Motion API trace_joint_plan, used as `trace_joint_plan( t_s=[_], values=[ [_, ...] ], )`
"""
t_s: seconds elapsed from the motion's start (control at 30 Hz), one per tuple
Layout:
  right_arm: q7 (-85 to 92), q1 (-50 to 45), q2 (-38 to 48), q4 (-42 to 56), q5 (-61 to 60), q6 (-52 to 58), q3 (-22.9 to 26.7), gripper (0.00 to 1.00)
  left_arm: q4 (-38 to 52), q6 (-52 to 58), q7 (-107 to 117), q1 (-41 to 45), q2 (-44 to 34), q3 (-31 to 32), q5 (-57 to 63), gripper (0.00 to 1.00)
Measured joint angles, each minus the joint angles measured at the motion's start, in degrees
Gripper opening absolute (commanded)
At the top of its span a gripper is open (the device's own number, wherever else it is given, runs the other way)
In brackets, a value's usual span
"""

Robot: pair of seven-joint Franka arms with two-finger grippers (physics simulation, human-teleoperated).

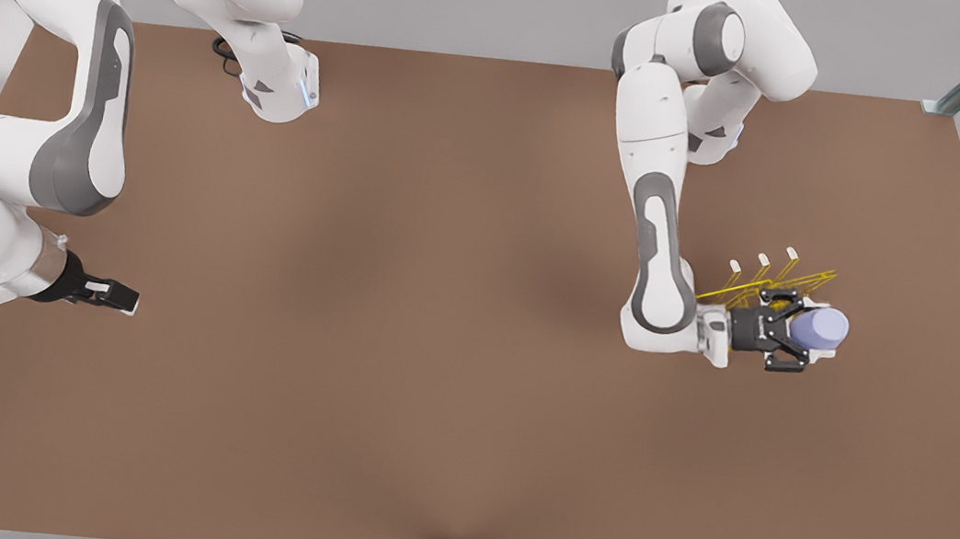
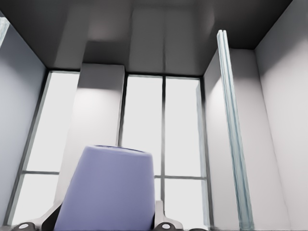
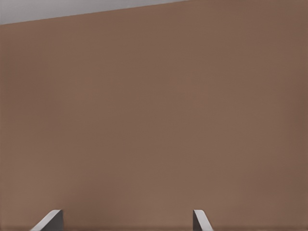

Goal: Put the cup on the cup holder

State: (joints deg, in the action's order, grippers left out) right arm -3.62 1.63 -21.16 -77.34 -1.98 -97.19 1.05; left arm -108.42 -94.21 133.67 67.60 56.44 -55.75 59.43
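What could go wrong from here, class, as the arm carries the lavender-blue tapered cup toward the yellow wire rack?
1. The left gripper holds the lavender-blue tapered cup upside down right beside the thin yellow wire cup holder; it could knock the light rack.
2. The cup might miss the white-tipped prongs.

The right gripper waits, open.

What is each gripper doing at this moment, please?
Left gripper: shut on the cup, beside the cup holder.
Right gripper: open, holding nothing, waiting above the table.
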Motion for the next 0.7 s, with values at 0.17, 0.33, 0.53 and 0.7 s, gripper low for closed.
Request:
trace_joint_plan(
  t_s=[0.17, 0.33, 0.53, 0.7],
  values=[
    [0.0, 0.1, -0.1, 0.0, 0.0, 0.0, 0.0, 1.0, 2.3, -4.8, -6.3, -0.3, 0.5, 1.3, -3.0, 0.75],
    [0.0, 0.0, -0.1, 0.0, 0.0, 0.0, 0.0, 1.0, 2.0, -6.4, -11.4, -2.9, -1.5, 6.1, -4.3, 0.75],
    [0.0, 0.0, -0.1, 0.1, 0.0, 0.1, 0.0, 1.0, -0.2, -3.3, -16.2, -1.5, -2.9, 7.1, -5.0, 0.75],
    [0.0, 0.1, -0.1, 0.0, 0.0, 0.1, 0.0, 1.0, -2.1, -0.3, -18.9, -0.6, -5.3, 7.0, -5.3, 0.77]
  ],
)
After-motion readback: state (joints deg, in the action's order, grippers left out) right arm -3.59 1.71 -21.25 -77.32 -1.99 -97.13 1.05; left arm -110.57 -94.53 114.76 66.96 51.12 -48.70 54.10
